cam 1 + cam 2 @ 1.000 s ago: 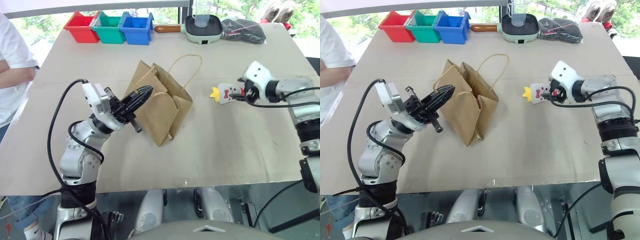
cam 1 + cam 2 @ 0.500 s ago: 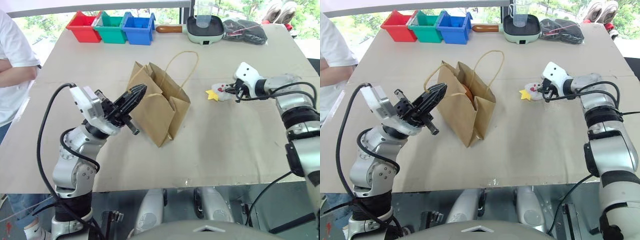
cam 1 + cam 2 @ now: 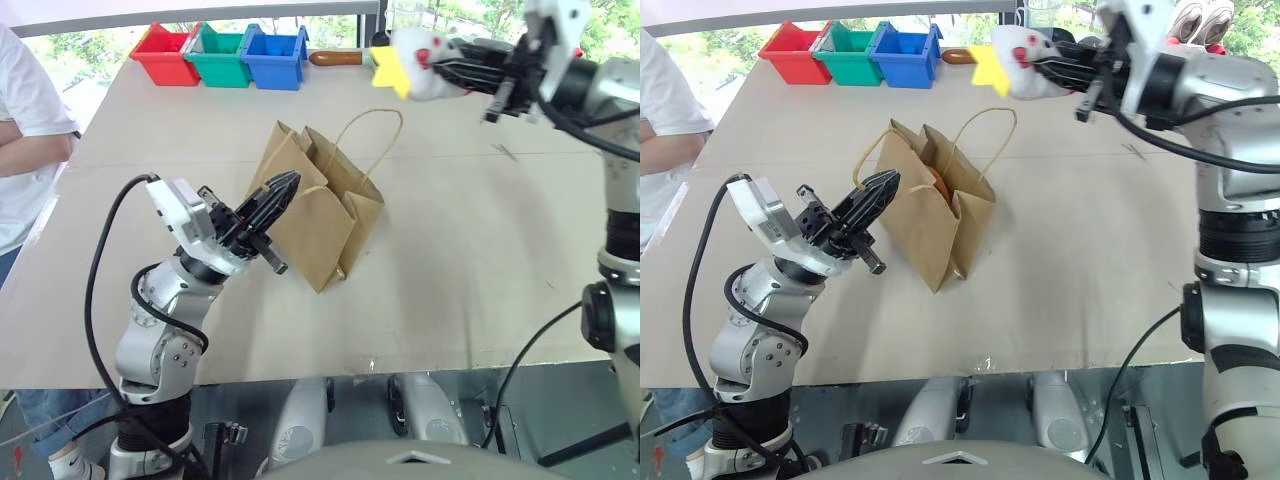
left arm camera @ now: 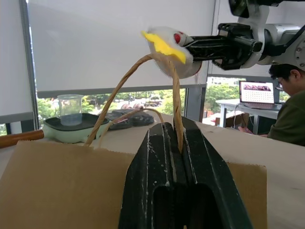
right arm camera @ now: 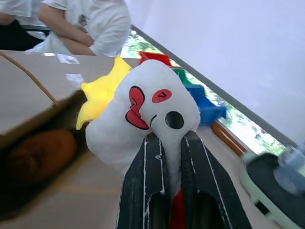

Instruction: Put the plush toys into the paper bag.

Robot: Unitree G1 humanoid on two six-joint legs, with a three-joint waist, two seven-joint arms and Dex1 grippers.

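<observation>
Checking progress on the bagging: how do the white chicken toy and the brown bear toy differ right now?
The white chicken hangs in the air, clamped in the right gripper; the brown bear lies inside the paper bag. The chicken is white with a yellow comb and shows whole; the bear is brown and mostly hidden by the bag's walls. Both are small soft toys.

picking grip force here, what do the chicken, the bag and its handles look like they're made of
Chicken: soft white plush, matte and fuzzy; it dents between the right gripper's fingers. The yellow comb looks like felt or plush.
Bag: brown kraft paper, matte, with sharp creases and folded sides.
Handles: tan twisted paper cord, judging by the spiral ribbing; stiff enough to hold a loop where the left gripper pinches one.
</observation>
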